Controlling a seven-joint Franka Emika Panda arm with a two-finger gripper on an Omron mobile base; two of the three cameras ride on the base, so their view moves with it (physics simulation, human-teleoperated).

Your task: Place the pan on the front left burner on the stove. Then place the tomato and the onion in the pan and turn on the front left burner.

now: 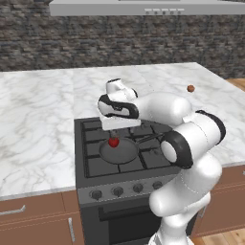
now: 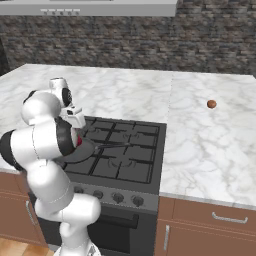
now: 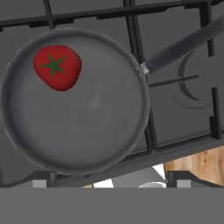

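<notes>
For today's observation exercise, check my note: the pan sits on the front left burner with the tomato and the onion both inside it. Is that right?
Not quite. Just the tomato lies in the pan on the front left burner. The onion sits on the counter to the stove's right, as the right base view shows.

Below my claw sits the stove [image 1: 119, 191], its black grates carrying the pan [image 3: 78, 113] on the front left burner [image 1: 103, 165], handle running off toward the right-hand grates. Marble counter [image 1: 38, 124] flanks the stove on both sides. Well off to my right, the onion [image 2: 211, 104] rests alone on that counter.
</notes>
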